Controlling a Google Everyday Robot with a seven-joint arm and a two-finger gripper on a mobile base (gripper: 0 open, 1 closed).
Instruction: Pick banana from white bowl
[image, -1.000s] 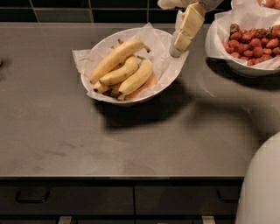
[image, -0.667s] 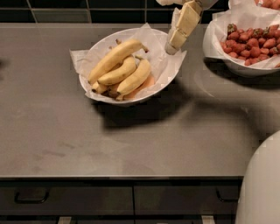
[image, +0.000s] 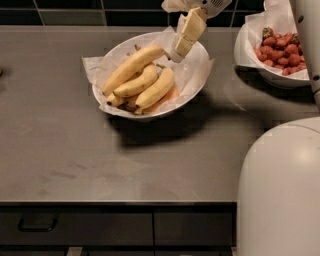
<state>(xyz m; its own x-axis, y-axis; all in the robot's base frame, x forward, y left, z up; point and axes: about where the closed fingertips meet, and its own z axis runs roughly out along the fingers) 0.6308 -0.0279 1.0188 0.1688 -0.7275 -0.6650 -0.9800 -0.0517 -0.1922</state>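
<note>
Banana (image: 131, 68) atop two shorter ones in bowl (image: 192, 75) by the desk's (image: 75, 160) far edge, pincer (image: 176, 55) at its stem end, grip cannot be told, strawberry bowl (image: 261, 71) at far right corner, broad desk surface toward near edge.

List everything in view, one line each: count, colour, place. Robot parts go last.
wide round white bowl: one, white, lined with crinkled paper, orange patch inside; back centre of the counter
long, fairly straight banana: one, yellow with a dark stem tip; on top of the pile in that bowl
shorter curved bananas: two, yellow; beside the long one in the same bowl
second paper-lined bowl: one, white; back right
strawberries: many, red; in the second bowl
counter: one, grey; fills the middle of the view
drawer fronts: dark; below the counter
gripper: one, cream; over the back right of the wide bowl, close to the long banana's stem tip
robot body: white; lower right foreground
</note>
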